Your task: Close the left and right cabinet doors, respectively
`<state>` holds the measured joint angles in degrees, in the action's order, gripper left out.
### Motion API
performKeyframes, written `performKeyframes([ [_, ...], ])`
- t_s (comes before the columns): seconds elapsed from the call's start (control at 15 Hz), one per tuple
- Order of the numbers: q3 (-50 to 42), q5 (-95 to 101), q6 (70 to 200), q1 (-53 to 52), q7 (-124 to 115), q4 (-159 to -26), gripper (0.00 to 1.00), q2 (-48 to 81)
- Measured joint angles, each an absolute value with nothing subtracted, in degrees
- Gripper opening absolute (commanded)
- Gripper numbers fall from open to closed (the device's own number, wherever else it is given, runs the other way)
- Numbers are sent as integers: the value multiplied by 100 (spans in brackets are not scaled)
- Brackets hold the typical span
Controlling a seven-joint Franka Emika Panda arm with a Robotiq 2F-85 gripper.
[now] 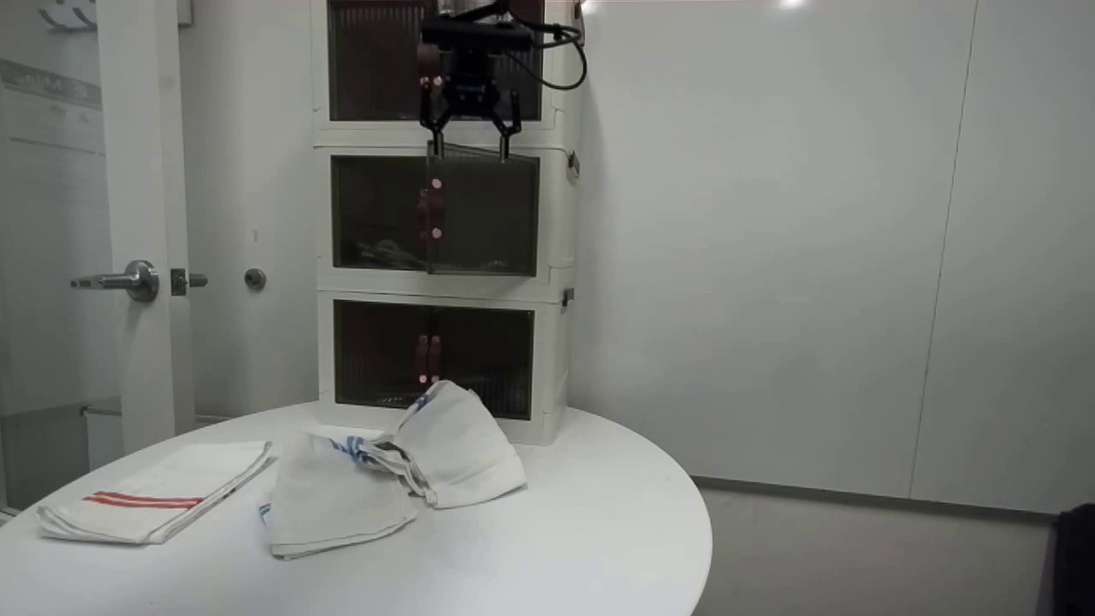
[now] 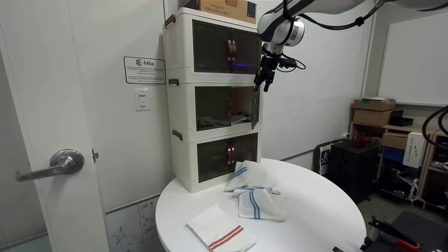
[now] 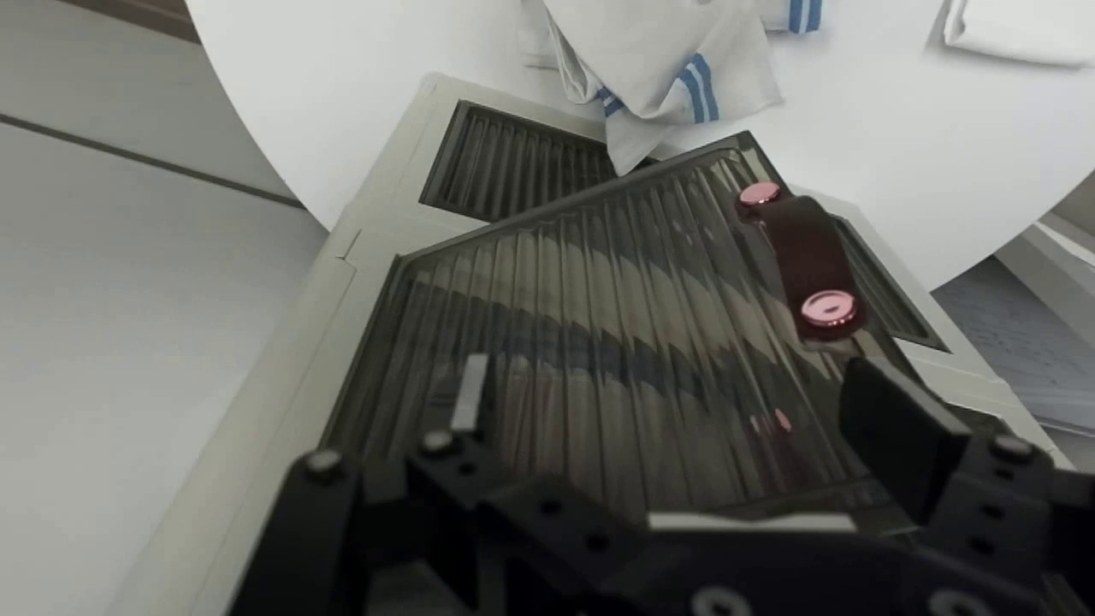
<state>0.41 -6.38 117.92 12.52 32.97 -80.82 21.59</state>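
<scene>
The white three-tier cabinet stands on a round table. In its middle tier the right door, a dark see-through ribbed panel with a brown strap handle, is swung outward. It also shows in an exterior view and fills much of the wrist view. The left door looks shut in line with the frame; it also shows in an exterior view. My gripper is open and empty, fingers pointing down, by the right door's top edge. I cannot tell whether it touches the door. The spread fingers also show in the wrist view.
The top doors and bottom doors are shut. White cloths with blue stripes lie before the cabinet, and a red-striped cloth on the round table. A cardboard box sits on top. A room door stands beside.
</scene>
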Motion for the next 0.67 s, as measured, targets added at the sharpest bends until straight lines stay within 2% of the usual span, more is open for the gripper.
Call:
performKeyframes([
  [0.67,136,-630,11895,1249,3864,-7463,100,2807],
])
